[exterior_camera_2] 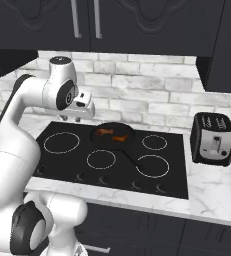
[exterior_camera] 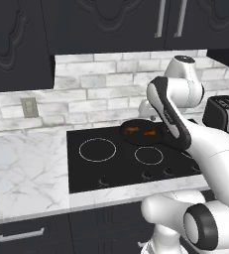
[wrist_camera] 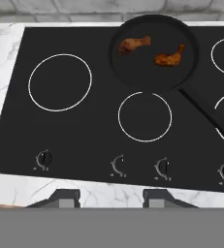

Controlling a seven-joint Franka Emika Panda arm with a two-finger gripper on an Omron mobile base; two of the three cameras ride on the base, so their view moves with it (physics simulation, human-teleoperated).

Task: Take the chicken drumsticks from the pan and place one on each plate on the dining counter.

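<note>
The tool (wrist_camera: 110, 197) hangs above the stove's near edge, fingers apart and grasping nothing. Both chicken drumsticks (wrist_camera: 134, 44) lie ahead of it and slightly right in the pan (wrist_camera: 154, 77), on the back of the black glass stove (wrist_camera: 84, 131). The nearer drumstick (wrist_camera: 169, 57) has its long axis slanting, bone end up-right. The meat is glossy orange-brown; the pan is matt black, round and shallow

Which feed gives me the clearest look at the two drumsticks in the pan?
The hand view: both chicken drumsticks lie apart, unobstructed, in the pan. The right base view shows them small and foreshortened; in the left base view the arm crowds the pan's right side.
</note>
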